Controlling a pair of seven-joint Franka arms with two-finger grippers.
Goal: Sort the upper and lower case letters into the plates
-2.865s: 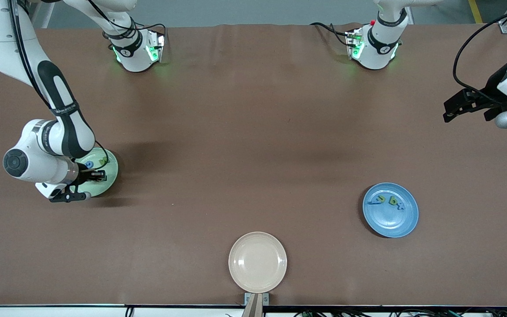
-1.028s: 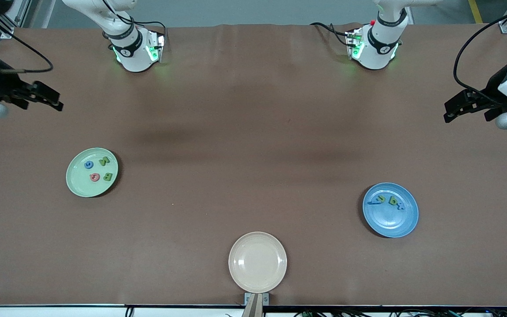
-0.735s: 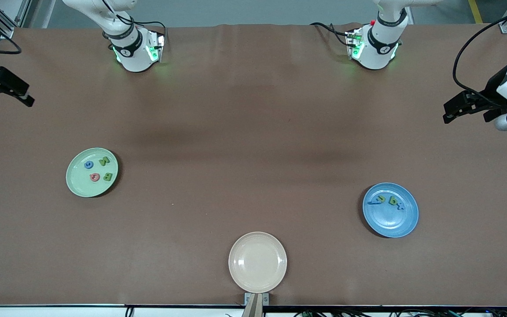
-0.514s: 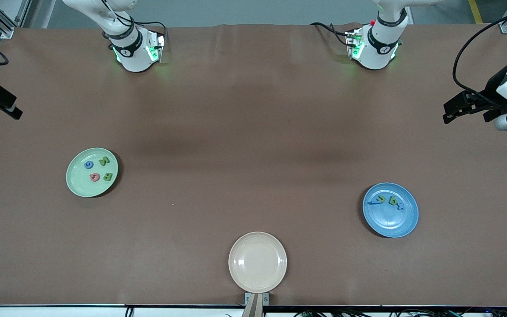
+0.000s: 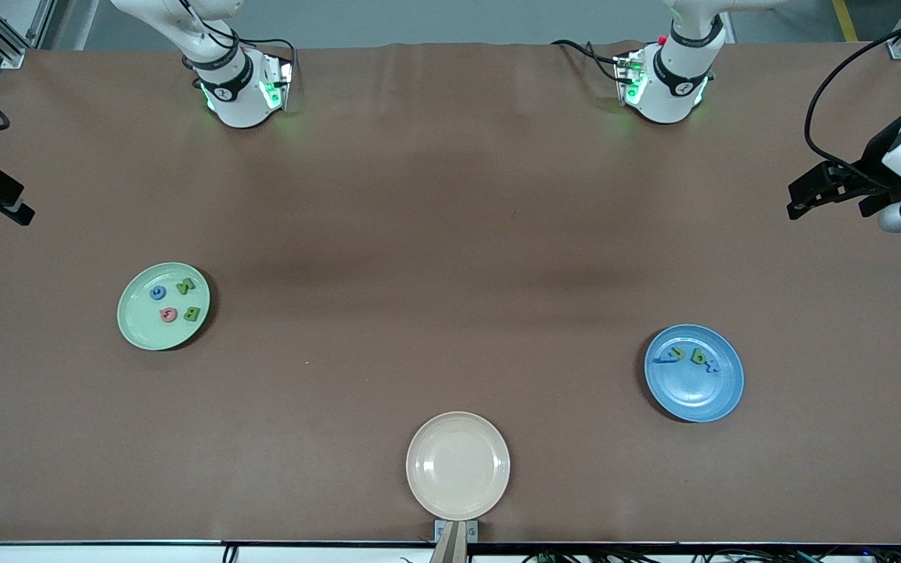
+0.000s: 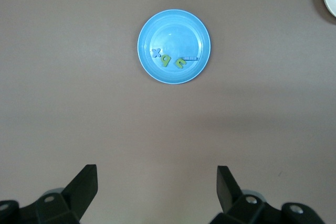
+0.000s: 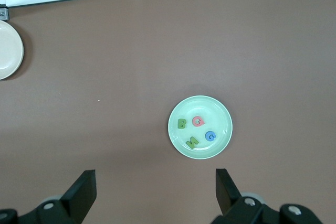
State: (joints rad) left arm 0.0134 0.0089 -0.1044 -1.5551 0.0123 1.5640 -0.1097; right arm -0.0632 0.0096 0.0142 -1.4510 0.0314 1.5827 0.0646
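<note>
Both pincers wide, raised; green plate [image 5: 163,306], blue plate [image 5: 694,373] hold letters.

I log a plain brown table [image 5: 450,258]. The mint green plate [image 5: 140,328] is pale and unpatterned; it carries a blue letter [image 5: 157,292], a pink-red letter [image 5: 169,314] and two darker green letters [image 5: 185,286]. The blue plate [image 5: 693,395] is medium blue, holding yellow-green letters [image 5: 677,353] and darker blue ones [image 5: 663,360]. The cream plate [image 5: 458,465] is plain beige. Both arms are white with black fingers [image 6: 84,184]; their bases glow green.
</note>
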